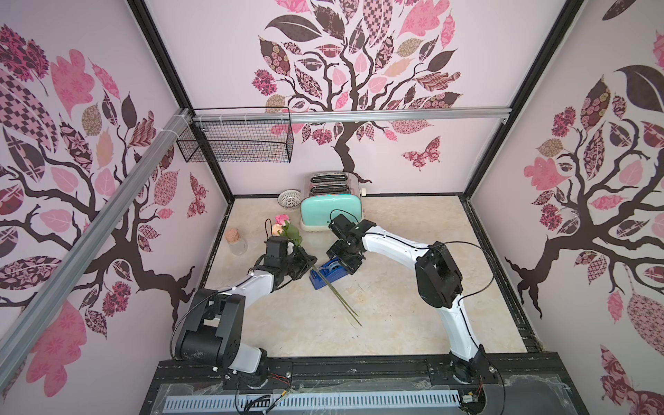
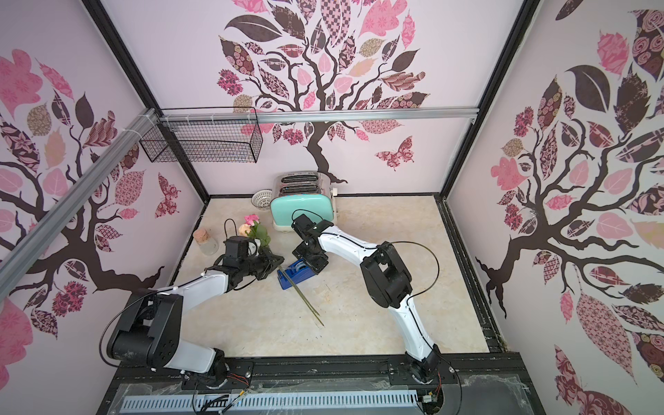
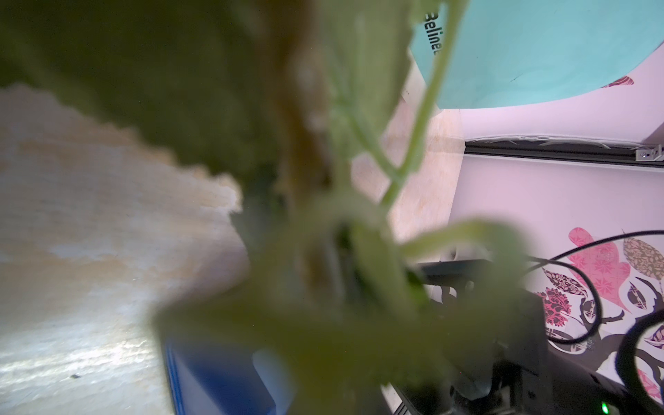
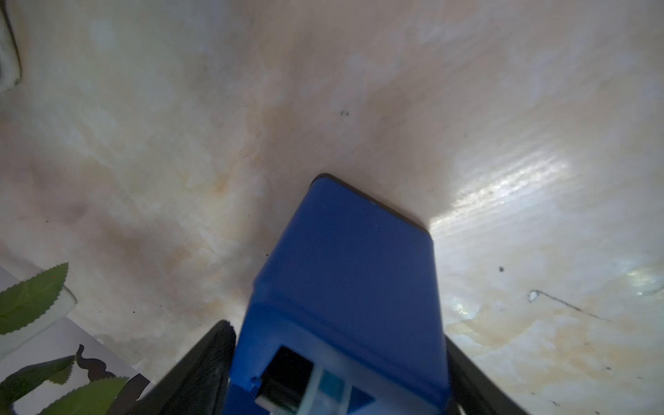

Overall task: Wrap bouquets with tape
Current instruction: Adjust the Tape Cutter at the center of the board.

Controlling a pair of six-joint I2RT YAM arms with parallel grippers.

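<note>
On the table's left, left gripper (image 1: 308, 261): clenched on the bouquet (image 1: 287, 230) just below the leaves. The blooms point far-left and the stems (image 1: 339, 300) run near-right across the tape dispenser (image 1: 323, 278).
Right gripper (image 1: 343, 264): jaws set wide, closing around the dispenser's far end.
Risk, stems: thin and held at one spot only, so I reckon they could splay or slide off the dispenser if the left arm twists.
Risk, dispenser: a pull on the tape could drag or tip it if the coming grip is loose.
Risk, arms: the two wrists crowd close, so a clash looks possible.
Hidden: the tape's free end and the cutter lie under the stems and gripper. Blurred leaves smother the left wrist view, so finger contact on the stems can't be made out.
</note>
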